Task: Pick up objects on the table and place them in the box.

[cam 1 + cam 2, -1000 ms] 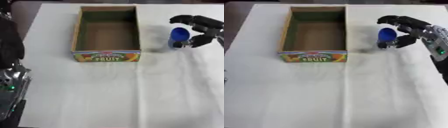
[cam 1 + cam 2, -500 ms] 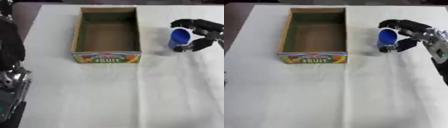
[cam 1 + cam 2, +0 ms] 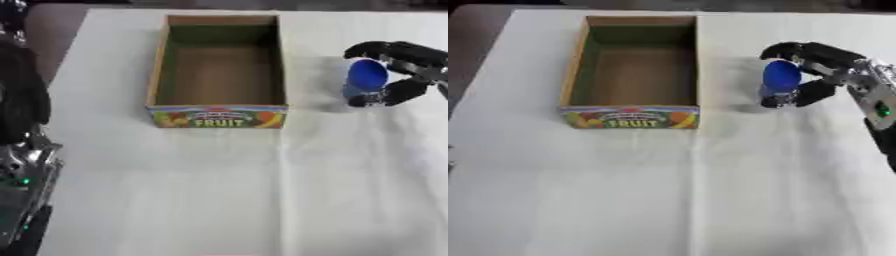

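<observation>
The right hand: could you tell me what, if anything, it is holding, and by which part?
The right hand is open round a blue cup-like object, fingers behind it and thumb in front, not yet gripping it.

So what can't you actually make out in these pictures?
- What the rounded blue object is: the right hand is open round it and covers its far side and base, in both views.
- The left hand: the left eye view shows only a dark arm, cut by the edge.
- The small print above "FRUIT" on the cardboard box: blurred.
</observation>
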Robot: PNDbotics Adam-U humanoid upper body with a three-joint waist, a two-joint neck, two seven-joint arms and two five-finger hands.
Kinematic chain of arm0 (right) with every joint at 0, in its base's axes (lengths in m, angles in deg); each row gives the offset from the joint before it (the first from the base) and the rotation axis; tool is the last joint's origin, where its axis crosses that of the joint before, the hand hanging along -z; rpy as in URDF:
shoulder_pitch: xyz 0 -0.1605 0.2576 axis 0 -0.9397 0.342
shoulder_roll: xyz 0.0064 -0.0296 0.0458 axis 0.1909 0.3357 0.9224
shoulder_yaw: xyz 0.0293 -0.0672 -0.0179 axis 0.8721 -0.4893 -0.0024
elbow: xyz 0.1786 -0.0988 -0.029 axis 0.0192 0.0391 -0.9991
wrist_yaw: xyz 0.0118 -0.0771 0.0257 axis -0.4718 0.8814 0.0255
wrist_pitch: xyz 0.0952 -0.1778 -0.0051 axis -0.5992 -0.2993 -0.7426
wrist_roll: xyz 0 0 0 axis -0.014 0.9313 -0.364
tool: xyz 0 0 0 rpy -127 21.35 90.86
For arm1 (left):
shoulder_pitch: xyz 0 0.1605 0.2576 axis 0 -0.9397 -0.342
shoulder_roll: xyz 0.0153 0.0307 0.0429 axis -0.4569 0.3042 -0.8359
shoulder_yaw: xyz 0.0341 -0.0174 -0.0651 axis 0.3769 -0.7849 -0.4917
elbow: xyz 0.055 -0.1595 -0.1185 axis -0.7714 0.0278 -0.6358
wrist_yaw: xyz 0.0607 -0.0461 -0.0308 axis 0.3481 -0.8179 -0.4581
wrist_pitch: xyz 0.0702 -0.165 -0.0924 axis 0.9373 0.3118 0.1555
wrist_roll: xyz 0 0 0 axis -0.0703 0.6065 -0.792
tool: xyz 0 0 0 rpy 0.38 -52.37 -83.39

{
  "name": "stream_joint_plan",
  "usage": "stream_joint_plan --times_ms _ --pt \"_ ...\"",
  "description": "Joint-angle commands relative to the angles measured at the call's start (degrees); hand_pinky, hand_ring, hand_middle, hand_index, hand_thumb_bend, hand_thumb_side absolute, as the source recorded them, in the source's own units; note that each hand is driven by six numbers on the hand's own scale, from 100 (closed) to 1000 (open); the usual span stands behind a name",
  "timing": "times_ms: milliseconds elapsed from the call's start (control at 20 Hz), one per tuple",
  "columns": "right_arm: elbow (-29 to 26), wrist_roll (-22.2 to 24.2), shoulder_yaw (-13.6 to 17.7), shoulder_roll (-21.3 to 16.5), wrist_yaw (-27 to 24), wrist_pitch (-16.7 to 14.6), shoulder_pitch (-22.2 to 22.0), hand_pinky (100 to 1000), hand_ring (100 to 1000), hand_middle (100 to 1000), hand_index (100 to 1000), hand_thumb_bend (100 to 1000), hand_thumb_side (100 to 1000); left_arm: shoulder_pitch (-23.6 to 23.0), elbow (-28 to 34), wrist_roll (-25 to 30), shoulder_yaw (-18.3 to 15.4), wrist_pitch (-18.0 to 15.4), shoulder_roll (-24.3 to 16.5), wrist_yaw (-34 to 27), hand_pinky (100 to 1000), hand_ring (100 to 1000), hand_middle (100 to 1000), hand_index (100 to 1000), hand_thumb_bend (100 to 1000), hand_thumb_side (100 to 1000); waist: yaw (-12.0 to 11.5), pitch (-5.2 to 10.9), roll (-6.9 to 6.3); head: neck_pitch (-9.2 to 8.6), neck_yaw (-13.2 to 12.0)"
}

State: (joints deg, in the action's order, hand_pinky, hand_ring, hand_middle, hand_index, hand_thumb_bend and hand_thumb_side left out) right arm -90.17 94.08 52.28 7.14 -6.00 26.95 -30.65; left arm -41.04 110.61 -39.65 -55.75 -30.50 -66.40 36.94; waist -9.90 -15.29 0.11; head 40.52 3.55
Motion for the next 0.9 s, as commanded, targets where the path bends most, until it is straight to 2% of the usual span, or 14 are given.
stream_joint_plan --times_ms 50,100,200,250,300,450,500,550,650,750,900 --pt "-0.1 -0.1 0.9 -1.8 0.5 0.1 1.7 828 897 908 941 652 748 0.7 0.8 0.3 -0.2 -0.2 -0.3 -0.1 893 738 934 881 412 832 -0.3 0.68 0.08 -1.1 0.2" --pt "0.1 -0.1 1.0 -1.9 0.6 0.2 1.8 812 892 905 939 632 731 0.8 0.8 0.3 -0.2 -0.2 -0.3 -0.1 893 738 934 881 408 833 -0.4 0.6 0.13 -1.19 0.3" --pt "0.3 -0.1 1.1 -1.9 0.9 0.4 1.8 763 875 901 938 648 735 1.0 0.8 0.3 -0.2 -0.2 -0.3 -0.2 893 738 934 881 412 832 -0.6 0.48 0.17 -1.33 0.4" --pt "0.5 -0.1 1.2 -1.9 1.1 0.5 1.9 706 848 898 936 645 726 1.0 0.8 0.3 -0.2 -0.3 -0.3 -0.2 893 738 935 881 411 832 -0.6 0.43 0.19 -1.34 0.4" --pt "0.6 -0.1 1.2 -1.9 1.2 0.5 1.9 724 857 899 937 646 728 1.0 0.8 0.4 -0.2 -0.3 -0.3 -0.2 893 738 934 881 412 832 -0.7 0.39 0.21 -1.34 0.5" --pt "1.0 0.0 1.4 -1.9 1.5 0.9 1.9 622 792 890 931 642 696 1.0 0.8 0.4 -0.2 -0.3 -0.3 -0.3 894 738 935 880 410 832 -0.7 0.27 0.21 -1.33 0.5" --pt "1.2 0.1 1.4 -1.9 1.5 1.1 1.9 638 803 894 931 642 696 1.0 0.8 0.4 -0.2 -0.3 -0.3 -0.3 894 738 935 880 410 832 -0.7 0.23 0.21 -1.33 0.5" --pt "1.4 0.2 1.5 -1.8 1.5 1.2 1.9 561 731 880 917 637 659 1.0 0.8 0.5 -0.2 -0.3 -0.3 -0.3 894 738 935 880 410 833 -0.7 0.19 0.2 -1.32 0.5" --pt "1.7 0.3 1.6 -1.7 1.2 1.7 1.8 477 648 867 895 634 591 1.0 0.8 0.5 -0.2 -0.3 -0.3 -0.3 895 738 935 879 409 833 -0.6 0.13 0.14 -1.26 0.6" --pt "2.2 0.4 1.8 -1.6 0.1 2.7 1.7 373 495 841 869 634 514 1.0 0.8 0.5 -0.2 -0.3 -0.3 -0.3 895 738 936 878 409 833 -0.5 0.1 0.08 -1.19 0.7" --pt "2.7 0.9 1.9 -1.6 -2.6 4.2 1.4 203 358 789 835 609 412 0.9 0.8 0.5 -0.2 -0.3 -0.3 -0.3 895 738 936 877 408 833 -0.3 0.08 0.02 -1.11 0.8"
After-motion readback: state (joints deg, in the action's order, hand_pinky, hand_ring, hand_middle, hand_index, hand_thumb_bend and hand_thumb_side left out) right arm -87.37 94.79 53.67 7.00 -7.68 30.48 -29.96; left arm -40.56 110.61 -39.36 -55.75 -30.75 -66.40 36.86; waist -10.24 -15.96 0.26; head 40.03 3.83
